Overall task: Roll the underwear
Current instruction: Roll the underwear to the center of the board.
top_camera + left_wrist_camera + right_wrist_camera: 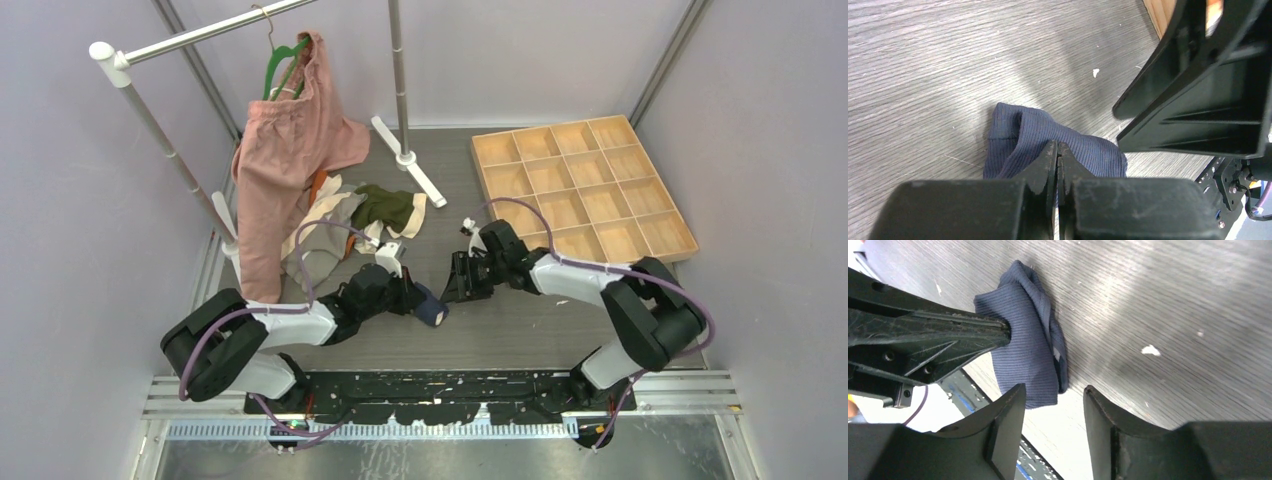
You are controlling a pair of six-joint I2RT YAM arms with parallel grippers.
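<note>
L gripper (1058,149) clamps navy underwear roll (1020,131); R gripper (1054,392) gapes empty beside it. Roll cld unravel w/ one pinch.

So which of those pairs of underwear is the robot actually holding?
The navy pair, bunched up in the shut left gripper in front of the arms. The olive one and the others lie in the heap farther back.

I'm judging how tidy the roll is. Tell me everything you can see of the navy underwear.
The navy underwear is a small bundle of soft, fine-ribbed knit, folded over itself into a loose thick roll, a stitched hem showing at one end. It rests on the grey wood-grain table between the arms. The left gripper is shut on its edge; the right gripper stands open beside it, not gripping.
</note>
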